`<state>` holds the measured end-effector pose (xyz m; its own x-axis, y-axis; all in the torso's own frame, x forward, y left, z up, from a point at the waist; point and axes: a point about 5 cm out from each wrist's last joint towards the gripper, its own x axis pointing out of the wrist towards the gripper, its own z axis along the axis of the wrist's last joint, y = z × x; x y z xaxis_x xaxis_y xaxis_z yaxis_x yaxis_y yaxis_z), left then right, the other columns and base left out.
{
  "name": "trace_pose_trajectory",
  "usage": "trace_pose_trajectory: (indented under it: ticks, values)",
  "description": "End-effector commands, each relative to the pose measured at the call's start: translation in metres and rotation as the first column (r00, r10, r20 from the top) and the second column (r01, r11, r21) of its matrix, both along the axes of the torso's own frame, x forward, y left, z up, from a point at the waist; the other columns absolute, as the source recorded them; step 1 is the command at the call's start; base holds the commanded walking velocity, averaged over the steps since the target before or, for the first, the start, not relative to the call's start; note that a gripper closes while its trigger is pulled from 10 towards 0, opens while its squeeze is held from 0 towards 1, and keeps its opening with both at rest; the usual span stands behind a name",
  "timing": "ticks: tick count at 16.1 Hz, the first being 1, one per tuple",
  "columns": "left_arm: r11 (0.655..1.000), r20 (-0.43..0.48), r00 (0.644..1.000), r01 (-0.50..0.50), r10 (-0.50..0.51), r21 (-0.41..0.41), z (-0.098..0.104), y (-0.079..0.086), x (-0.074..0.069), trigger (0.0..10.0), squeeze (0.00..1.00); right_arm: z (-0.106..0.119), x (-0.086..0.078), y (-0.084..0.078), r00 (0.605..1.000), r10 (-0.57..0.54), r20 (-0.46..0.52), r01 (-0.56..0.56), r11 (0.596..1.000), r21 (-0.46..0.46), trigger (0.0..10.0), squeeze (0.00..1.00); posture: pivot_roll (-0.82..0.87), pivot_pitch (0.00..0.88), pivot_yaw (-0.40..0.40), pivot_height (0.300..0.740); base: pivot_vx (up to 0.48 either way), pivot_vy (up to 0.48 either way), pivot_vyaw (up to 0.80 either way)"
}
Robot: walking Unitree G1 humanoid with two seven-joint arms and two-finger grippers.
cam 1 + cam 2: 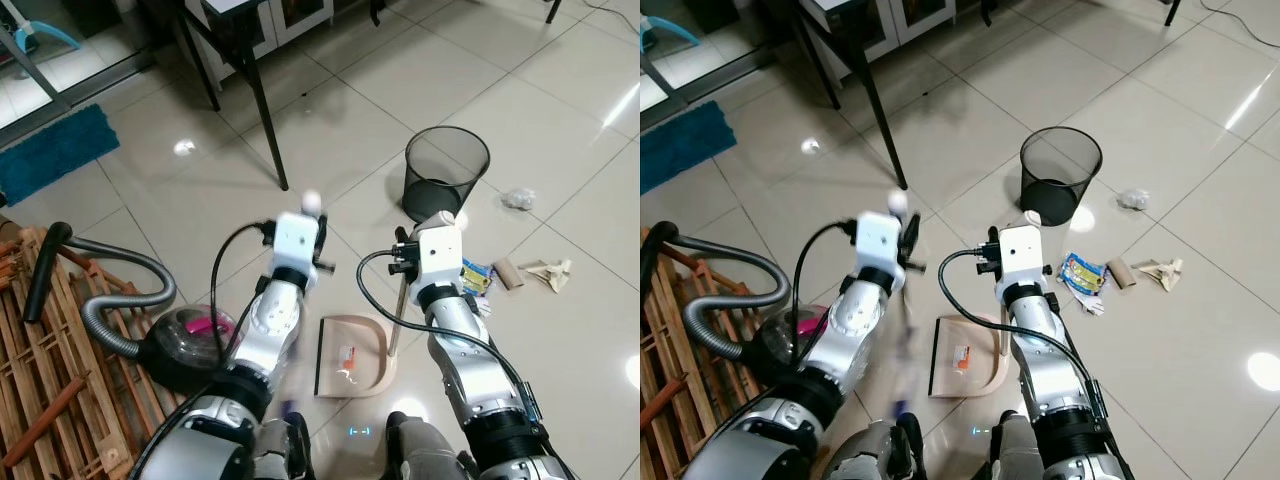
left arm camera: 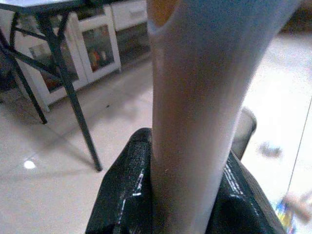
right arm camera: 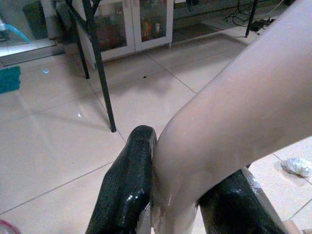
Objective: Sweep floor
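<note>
My left gripper [image 2: 187, 195] is shut on the pale broom handle [image 2: 204, 97], whose rounded top [image 1: 311, 201] sticks up above the wrist. The broom's lower part is blurred beside my left arm. My right gripper [image 3: 178, 195] is shut on the beige handle [image 3: 234, 112] of the long-handled dustpan [image 1: 355, 355], which stands on the tiles between my arms with a small scrap in it. Litter lies on the floor to the right: a crumpled paper [image 1: 518, 198], a snack wrapper [image 1: 476, 275], a cardboard roll [image 1: 510, 274] and a folded paper [image 1: 548, 270].
A black mesh bin [image 1: 446, 170] stands just ahead of my right arm. On the left are a vacuum cleaner [image 1: 190, 345] with its hose [image 1: 110, 300] and a wooden pallet [image 1: 40, 370]. Black table legs [image 1: 262, 120] and a blue mat [image 1: 55, 150] lie farther ahead.
</note>
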<state>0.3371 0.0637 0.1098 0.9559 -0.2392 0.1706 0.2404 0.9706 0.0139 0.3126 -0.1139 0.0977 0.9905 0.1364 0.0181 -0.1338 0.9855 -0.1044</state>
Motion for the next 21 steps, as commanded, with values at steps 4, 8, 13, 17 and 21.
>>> trace_pose_trajectory:
  ticks: [4,8,13,17,21]
  values:
    - [0.972,0.045,0.988,0.151,-0.145,-0.179,0.025,-0.009,-0.003,10.0,0.00,-0.011,0.000,0.003,0.998,0.004,-0.058,-0.004,1.000,0.004,10.0,0.00,-0.05,0.280,0.119,0.740,0.000,0.000,0.00]
    - [0.934,0.117,0.958,0.283,-0.263,-0.216,0.052,-0.012,-0.008,10.0,0.00,-0.014,0.000,0.002,0.998,0.001,-0.067,-0.001,1.000,0.002,10.0,0.00,-0.05,0.277,0.119,0.740,0.000,0.000,0.00]
    - [0.905,0.169,0.901,0.418,-0.400,-0.085,0.079,0.005,-0.026,10.0,0.00,-0.016,0.001,-0.005,0.997,-0.015,-0.070,0.015,1.000,0.000,10.0,0.00,-0.03,0.236,0.131,0.740,0.000,0.000,0.00]
    - [0.928,0.155,0.920,0.370,-0.360,-0.046,0.096,0.038,-0.040,10.0,0.00,-0.008,0.004,-0.026,0.997,-0.059,-0.046,0.060,0.998,0.012,10.0,0.00,-0.04,0.162,0.116,0.740,0.000,0.000,0.00]
    - [0.953,0.109,0.953,0.293,-0.284,-0.075,0.098,0.053,-0.048,10.0,0.00,-0.002,-0.002,-0.051,0.997,-0.076,-0.034,0.076,0.997,0.017,10.0,0.00,-0.06,0.057,0.087,0.740,0.000,0.000,0.00]
